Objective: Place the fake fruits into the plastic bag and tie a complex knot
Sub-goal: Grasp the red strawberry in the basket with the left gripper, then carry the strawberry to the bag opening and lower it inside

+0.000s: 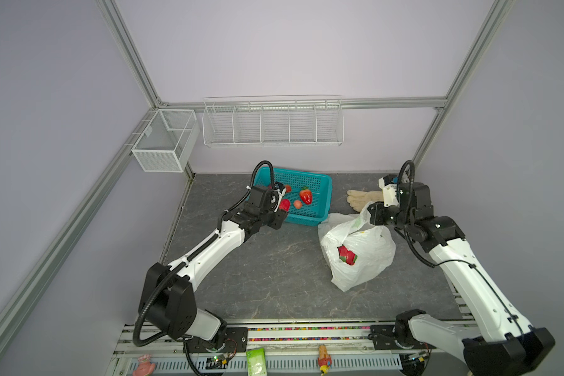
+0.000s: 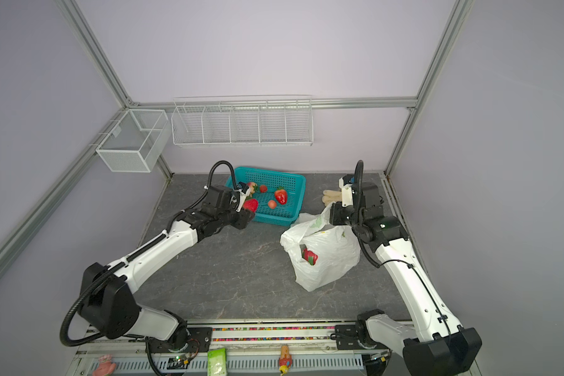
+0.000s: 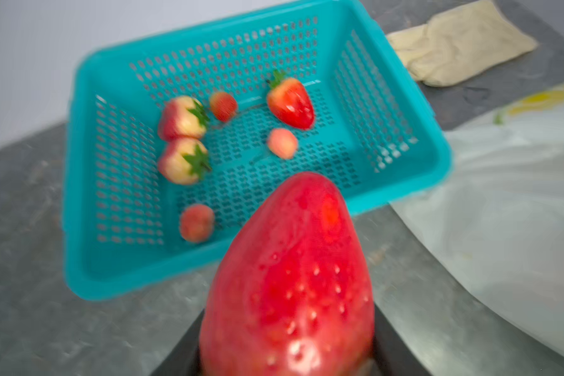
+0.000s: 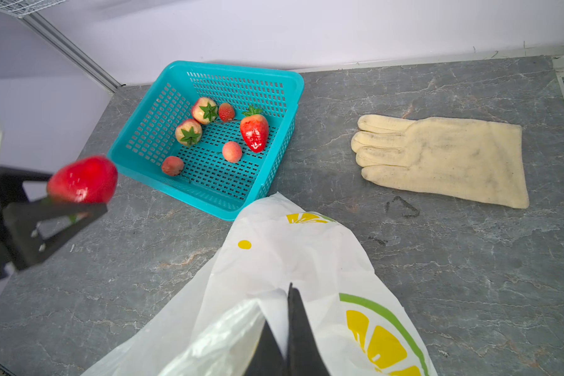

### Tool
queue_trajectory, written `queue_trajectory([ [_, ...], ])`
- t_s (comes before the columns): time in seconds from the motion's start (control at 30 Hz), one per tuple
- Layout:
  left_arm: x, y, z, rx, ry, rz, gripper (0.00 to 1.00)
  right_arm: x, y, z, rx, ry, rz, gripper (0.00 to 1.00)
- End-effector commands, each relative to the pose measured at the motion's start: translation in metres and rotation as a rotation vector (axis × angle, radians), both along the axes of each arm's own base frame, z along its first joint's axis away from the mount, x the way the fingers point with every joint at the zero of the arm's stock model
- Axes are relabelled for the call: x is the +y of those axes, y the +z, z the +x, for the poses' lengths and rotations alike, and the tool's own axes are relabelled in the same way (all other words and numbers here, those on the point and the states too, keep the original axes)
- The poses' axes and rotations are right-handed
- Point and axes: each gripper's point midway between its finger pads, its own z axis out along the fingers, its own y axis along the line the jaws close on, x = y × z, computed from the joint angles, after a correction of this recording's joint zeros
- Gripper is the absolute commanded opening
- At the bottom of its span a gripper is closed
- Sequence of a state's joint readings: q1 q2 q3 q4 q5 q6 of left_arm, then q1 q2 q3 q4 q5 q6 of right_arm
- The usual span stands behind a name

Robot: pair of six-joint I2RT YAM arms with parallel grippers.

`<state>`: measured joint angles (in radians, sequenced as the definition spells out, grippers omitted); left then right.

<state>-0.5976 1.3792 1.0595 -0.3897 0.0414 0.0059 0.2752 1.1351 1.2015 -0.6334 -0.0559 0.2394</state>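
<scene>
My left gripper is shut on a large bright red strawberry, held just over the near left corner of the teal basket; the same fruit shows between black fingers in the right wrist view. Several fake fruits remain in the basket: a red strawberry, two pale strawberries, two peach balls, a small red berry. The plastic bag, white with lemon prints, lies right of the basket with a red fruit inside. My right gripper is shut on the bag's upper edge, holding it raised.
A beige glove lies flat behind the bag near the back wall. White wire racks hang on the back wall and at the left corner. Small items sit along the front rail.
</scene>
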Motion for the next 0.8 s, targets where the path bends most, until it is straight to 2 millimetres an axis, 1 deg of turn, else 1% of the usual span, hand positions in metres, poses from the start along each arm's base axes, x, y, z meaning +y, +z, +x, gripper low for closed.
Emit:
queue_trajectory([
  [0.0, -0.018, 0.005, -0.053, 0.049, -0.024, -0.182, 0.39, 0.003, 0.008, 0.001, -0.032, 0.018, 0.031, 0.06],
  [0.07, -0.028, -0.003, -0.093, 0.069, -0.097, -0.201, 0.39, 0.007, 0.01, 0.001, -0.029, 0.041, 0.034, 0.06],
  [0.13, -0.039, -0.011, -0.122, 0.078, -0.144, -0.211, 0.39, 0.01, 0.011, 0.0, -0.023, 0.058, 0.042, 0.06],
  [0.2, -0.056, -0.017, -0.146, 0.084, -0.204, -0.211, 0.4, 0.013, 0.012, 0.0, -0.021, 0.071, 0.051, 0.06],
  [0.27, -0.075, -0.021, -0.16, 0.083, -0.255, -0.192, 0.39, 0.014, 0.012, -0.001, -0.021, 0.075, 0.054, 0.06],
  [0.4, -0.124, -0.025, -0.185, 0.103, -0.385, -0.166, 0.38, 0.011, 0.016, -0.004, -0.023, 0.071, 0.04, 0.06],
  [0.5, -0.152, -0.022, -0.198, 0.119, -0.463, -0.17, 0.38, 0.007, 0.02, -0.007, -0.032, 0.061, 0.032, 0.06],
  [0.57, -0.162, -0.014, -0.203, 0.121, -0.497, -0.195, 0.37, 0.006, 0.019, -0.009, -0.027, 0.058, 0.024, 0.06],
  [0.67, -0.168, 0.004, -0.201, 0.088, -0.507, -0.241, 0.36, 0.005, 0.017, -0.014, -0.02, 0.063, 0.022, 0.06],
  [0.77, -0.178, 0.021, -0.199, 0.05, -0.512, -0.322, 0.36, 0.005, 0.013, -0.018, -0.009, 0.062, 0.027, 0.06],
])
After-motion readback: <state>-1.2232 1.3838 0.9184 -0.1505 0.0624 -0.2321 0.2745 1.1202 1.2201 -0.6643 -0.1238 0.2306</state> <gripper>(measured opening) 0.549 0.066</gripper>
